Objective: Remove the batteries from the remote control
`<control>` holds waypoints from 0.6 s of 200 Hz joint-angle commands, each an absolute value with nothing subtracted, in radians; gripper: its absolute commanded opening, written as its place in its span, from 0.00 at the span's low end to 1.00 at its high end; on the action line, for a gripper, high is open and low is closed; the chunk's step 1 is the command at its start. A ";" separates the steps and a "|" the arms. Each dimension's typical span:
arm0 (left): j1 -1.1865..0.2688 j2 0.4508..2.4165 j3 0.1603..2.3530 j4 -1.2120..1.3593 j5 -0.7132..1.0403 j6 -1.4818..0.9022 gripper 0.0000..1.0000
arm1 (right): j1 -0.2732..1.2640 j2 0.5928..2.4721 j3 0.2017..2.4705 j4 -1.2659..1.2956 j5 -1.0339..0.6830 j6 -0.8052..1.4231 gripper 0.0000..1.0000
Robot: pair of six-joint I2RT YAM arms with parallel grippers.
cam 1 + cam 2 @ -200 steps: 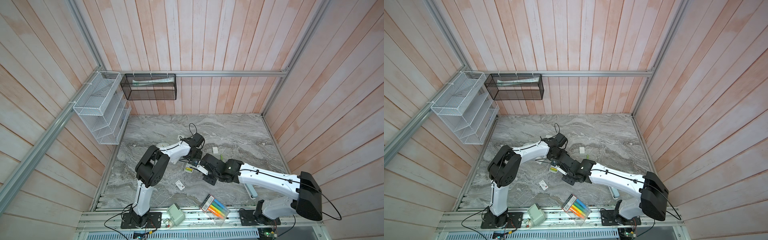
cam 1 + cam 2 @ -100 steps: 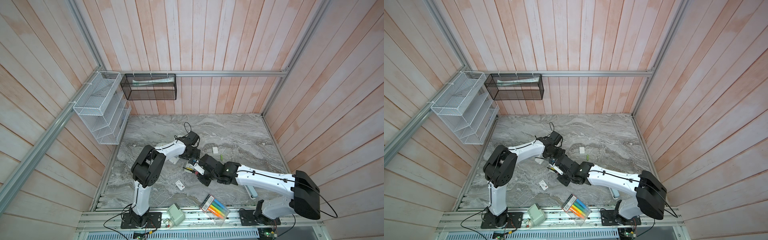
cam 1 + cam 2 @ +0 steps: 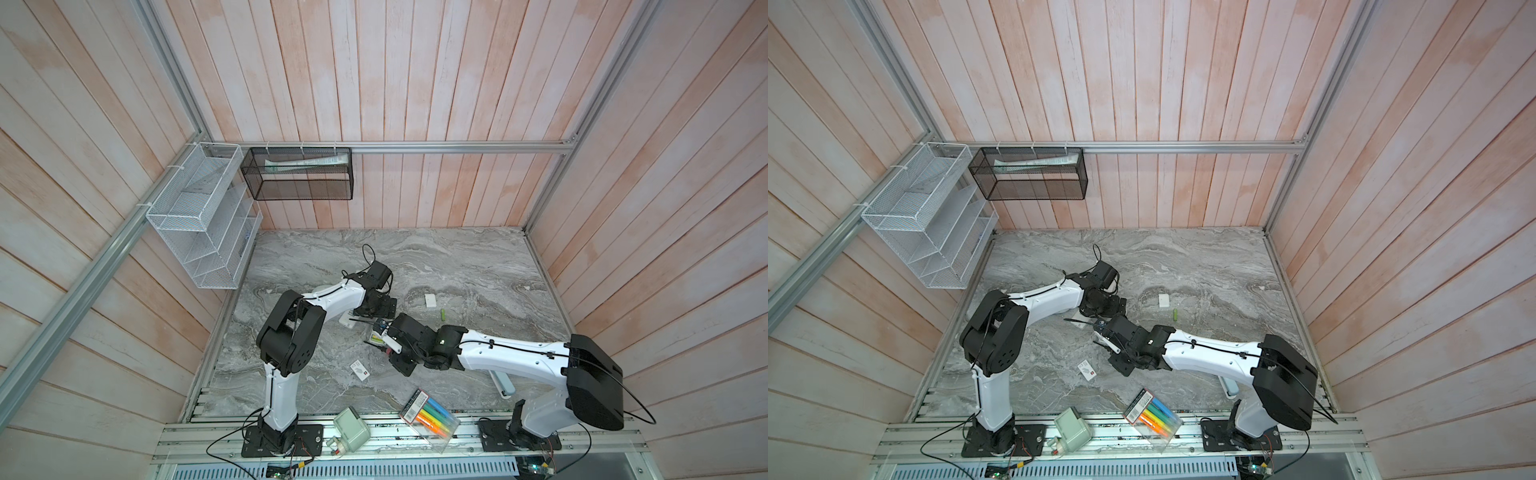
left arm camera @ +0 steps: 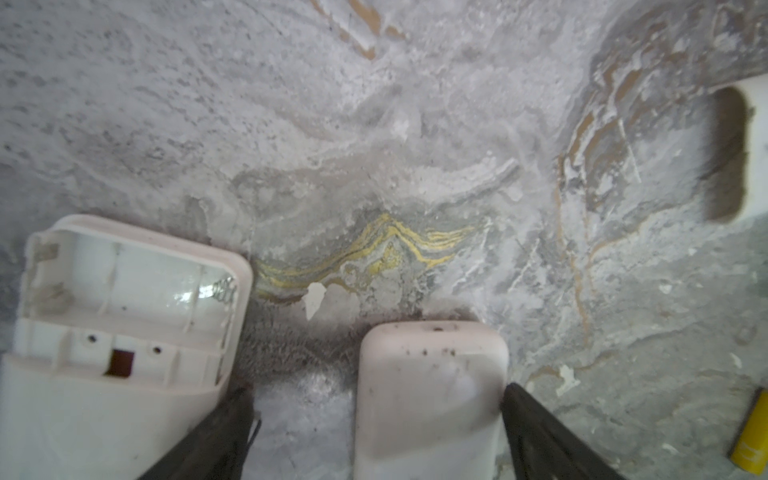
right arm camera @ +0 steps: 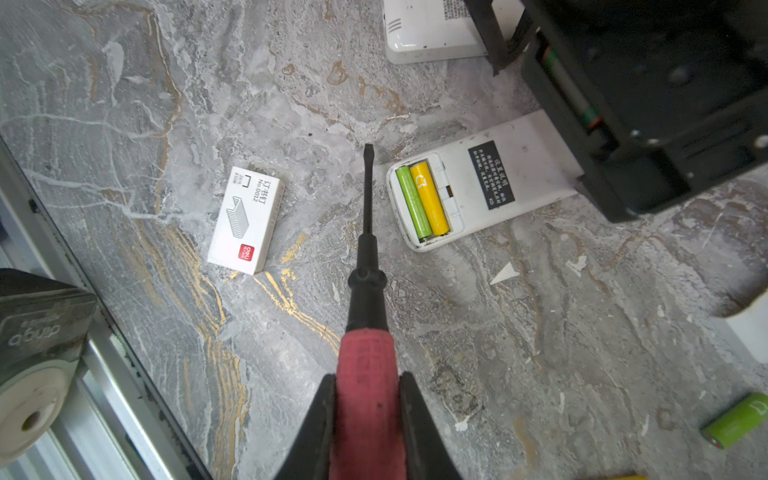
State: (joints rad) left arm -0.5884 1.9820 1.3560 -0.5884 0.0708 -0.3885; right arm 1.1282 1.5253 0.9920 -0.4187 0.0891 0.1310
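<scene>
Checking grips first: your right gripper (image 5: 365,384) is clamped on the red-handled black-shafted flat screwdriver (image 5: 368,249). The blade tip sits just beside the hatch end of the white plastic remote control (image 5: 494,183), not touching it. Your left gripper (image 4: 376,390) has its fingers spread wide either side of a white rounded plastic end (image 4: 432,395). There's a gap on one side, so nothing is clamped. Can't tell which remote that end belongs to. A second white remote with an empty bay (image 4: 124,299) lies just beside that gripper.

Task's things: the green and yellow slim batteries (image 5: 422,203) sit side by side in the first remote's open bay. In a top view, a loose green battery (image 3: 443,314) lies on the grey marbled tabletop (image 3: 457,257) at 3 o'clock from that remote. A white staple box (image 3: 360,370) lies at 7 o'clock. A loose yellow battery (image 4: 750,432) shows in the left wrist view, apart from both remotes.

Handling, my guess: the batteries are light, rigid and smooth. They're probably sprung tight in the bay and likely to roll once free. Lever one up at an end with the blade without gouging the wrap, then pinch it across mid-body. The remote is light and will likely skid on the marble, so pin its far end with your left gripper before you pry.
</scene>
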 commanded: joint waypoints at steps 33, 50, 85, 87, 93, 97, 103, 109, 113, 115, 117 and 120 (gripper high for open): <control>-0.581 1.947 1.335 -0.613 0.069 -0.377 0.96 | 1.141 1.567 1.036 -0.492 0.182 0.189 0.00; -0.580 1.942 1.335 -0.613 0.069 -0.375 0.97 | 1.140 1.559 1.034 -0.513 0.199 0.198 0.00; -0.578 1.942 1.340 -0.611 0.069 -0.375 1.00 | 1.141 1.536 1.013 -0.561 0.226 0.223 0.00; -0.577 1.942 1.341 -0.611 0.069 -0.376 1.00 | 1.141 1.534 1.010 -0.564 0.228 0.225 0.00; -0.577 1.942 1.342 -0.612 0.069 -0.376 1.00 | 1.141 1.527 1.004 -0.570 0.235 0.232 0.00; -0.577 1.943 1.344 -0.612 0.069 -0.375 1.00 | 1.141 1.523 0.998 -0.574 0.238 0.237 0.00; -0.575 1.944 1.345 -0.611 0.069 -0.376 1.00 | 1.140 1.515 0.987 -0.577 0.245 0.244 0.00; -0.575 1.944 1.346 -0.610 0.069 -0.376 1.00 | 1.141 1.508 0.979 -0.580 0.250 0.251 0.00; -0.575 1.944 1.347 -0.611 0.069 -0.376 1.00 | 1.140 1.503 0.973 -0.583 0.252 0.256 0.00; -0.575 1.944 1.348 -0.611 0.070 -0.375 1.00 | 1.141 1.501 0.971 -0.584 0.254 0.258 0.00; -0.575 1.944 1.348 -0.609 0.070 -0.375 1.00 | 1.141 1.498 0.967 -0.584 0.256 0.260 0.00; -0.574 1.944 1.348 -0.608 0.071 -0.375 1.00 | 1.140 1.494 0.964 -0.587 0.258 0.265 0.00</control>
State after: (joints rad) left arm -0.5827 1.9709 1.3487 -0.5968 0.0715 -0.3855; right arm 1.1381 1.5356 1.0008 -0.5167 0.2012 0.2157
